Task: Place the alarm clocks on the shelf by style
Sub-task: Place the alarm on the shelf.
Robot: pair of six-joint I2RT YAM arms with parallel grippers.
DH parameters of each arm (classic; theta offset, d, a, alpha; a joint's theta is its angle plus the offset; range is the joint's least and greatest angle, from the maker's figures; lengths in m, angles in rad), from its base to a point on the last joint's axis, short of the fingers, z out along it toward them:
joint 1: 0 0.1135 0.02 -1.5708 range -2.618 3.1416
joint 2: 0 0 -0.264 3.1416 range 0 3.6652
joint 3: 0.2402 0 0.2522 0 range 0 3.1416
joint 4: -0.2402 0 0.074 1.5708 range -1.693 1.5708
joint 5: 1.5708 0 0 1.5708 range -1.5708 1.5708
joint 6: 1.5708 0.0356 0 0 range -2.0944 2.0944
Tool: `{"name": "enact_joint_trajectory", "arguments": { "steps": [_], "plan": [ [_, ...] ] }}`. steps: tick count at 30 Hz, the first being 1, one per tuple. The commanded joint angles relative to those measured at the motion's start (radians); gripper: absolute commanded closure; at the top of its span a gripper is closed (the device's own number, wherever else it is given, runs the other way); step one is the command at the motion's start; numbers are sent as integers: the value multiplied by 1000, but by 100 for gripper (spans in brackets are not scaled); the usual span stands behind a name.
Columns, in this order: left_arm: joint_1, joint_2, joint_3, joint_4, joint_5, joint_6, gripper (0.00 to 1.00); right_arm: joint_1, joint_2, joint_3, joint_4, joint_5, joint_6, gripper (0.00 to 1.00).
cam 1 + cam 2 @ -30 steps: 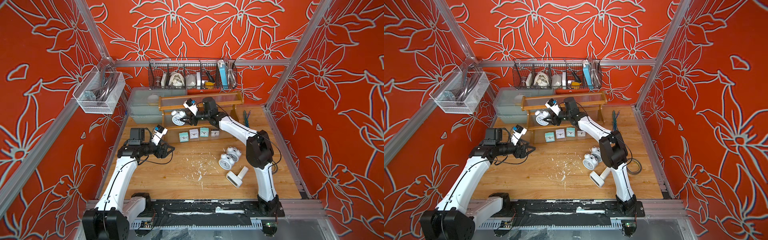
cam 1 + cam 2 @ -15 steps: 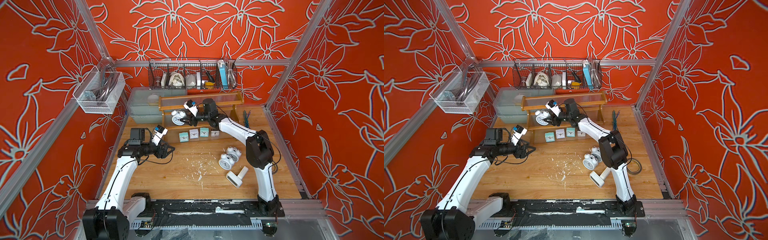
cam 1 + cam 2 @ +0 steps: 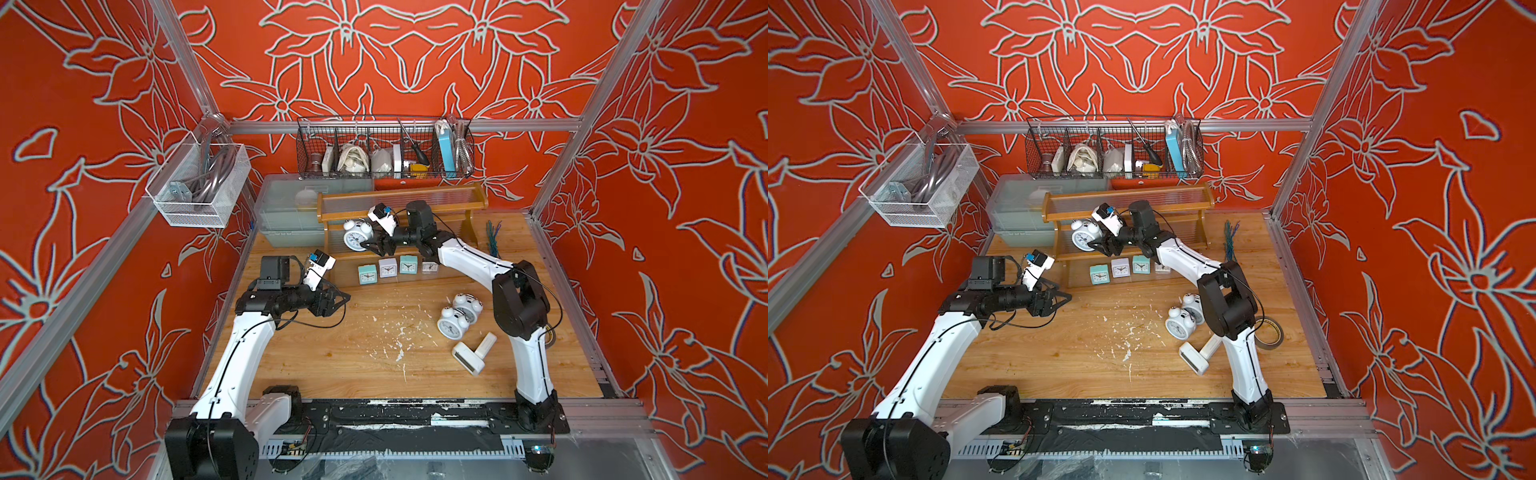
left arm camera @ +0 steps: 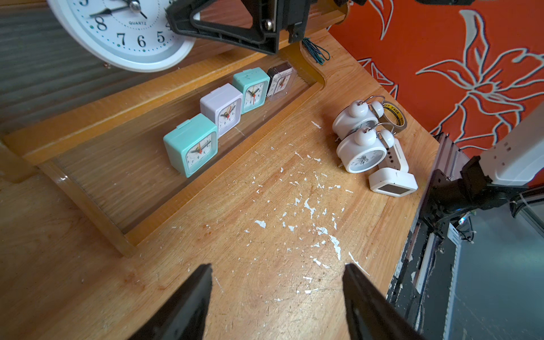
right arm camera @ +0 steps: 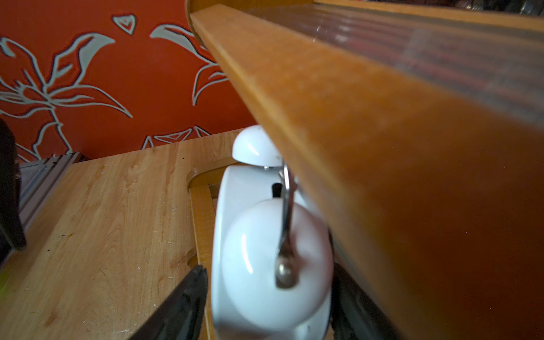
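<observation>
Wider than a second ago at the right gripper (image 3: 375,244): jaws spread, no longer pinching, flanking the white twin-bell clock (image 3: 355,239) upright on the middle tier of the shelf (image 3: 453,206). Arm pose otherwise unchanged. Unchanged too the left gripper (image 3: 343,299), spread and empty above the table (image 3: 332,365), well apart from that clock. Same reading in both top views.

Left wrist view: left gripper's fingers (image 4: 194,303) apart over bare wood, nothing between. Ahead of them, on the lowest tier, four square clocks in a row: teal (image 4: 191,145), white (image 4: 222,109), teal (image 4: 251,89), dark-cased (image 4: 279,78). Farther ahead and off to one side, two more twin-bell clocks (image 4: 357,117) (image 4: 363,148) and two white digital clocks (image 4: 393,182) (image 4: 397,156) clustered on the table, tape roll (image 4: 397,114) just behind.

Right wrist view: clock between the right gripper's fingers (image 5: 182,300), slim gap on the face side; contact on the back side unclear. Upper tier's wooden rail close above the bells.
</observation>
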State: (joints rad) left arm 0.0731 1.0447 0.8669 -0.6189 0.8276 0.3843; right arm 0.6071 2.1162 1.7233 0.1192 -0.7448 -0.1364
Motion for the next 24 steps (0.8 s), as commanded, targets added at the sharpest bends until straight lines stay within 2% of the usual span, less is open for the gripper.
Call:
{"name": "enact_joint_trajectory", "arguments": {
  "steps": [1, 10, 16, 24],
  "plan": [
    [7, 3, -9, 1, 25, 5, 29, -10, -24, -28, -59, 54, 16, 28],
    [7, -2, -11, -2, 31, 8, 29, -9, -32, -46, -81, 93, 11, 26],
    [7, -3, -12, -2, 34, 10, 29, -10, -38, -57, -95, 136, 1, 30],
    [7, -2, -12, -7, 42, 13, 29, -10, -44, -67, -113, 191, -10, 31]
  ]
}}
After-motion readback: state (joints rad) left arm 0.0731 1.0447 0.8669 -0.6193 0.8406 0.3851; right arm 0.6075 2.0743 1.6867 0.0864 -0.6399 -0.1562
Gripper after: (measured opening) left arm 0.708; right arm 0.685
